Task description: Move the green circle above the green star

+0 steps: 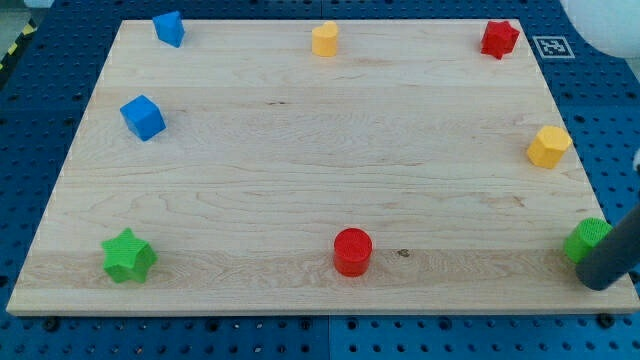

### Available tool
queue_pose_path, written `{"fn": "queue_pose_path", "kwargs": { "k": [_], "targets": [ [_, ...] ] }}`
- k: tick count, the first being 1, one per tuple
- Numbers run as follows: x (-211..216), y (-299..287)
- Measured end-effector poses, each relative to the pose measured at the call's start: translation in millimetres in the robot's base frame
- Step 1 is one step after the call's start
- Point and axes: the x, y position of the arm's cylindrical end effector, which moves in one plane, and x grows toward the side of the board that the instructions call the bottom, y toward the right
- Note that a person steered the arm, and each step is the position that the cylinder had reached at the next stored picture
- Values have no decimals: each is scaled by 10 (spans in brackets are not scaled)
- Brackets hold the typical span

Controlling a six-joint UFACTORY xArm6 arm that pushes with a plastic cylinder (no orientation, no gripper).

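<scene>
Board (300, 150): wooden top, blocks dotted round its edges.
Rod: dark, down at the bottom right corner; my tip (600, 285) has no jaws, pressed right against the green circle.
Green circle (585, 240): at the right edge, near that corner.
Green star (129, 256): bottom left corner, well apart.
Red cylinder (352, 250): bottom edge, midway.
</scene>
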Motion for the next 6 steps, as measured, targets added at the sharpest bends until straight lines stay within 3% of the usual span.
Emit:
{"fn": "queue_pose_path", "kwargs": {
  "k": [2, 4, 6],
  "targets": [
    [84, 478],
    [-446, 308],
    [-550, -206]
  ]
}}
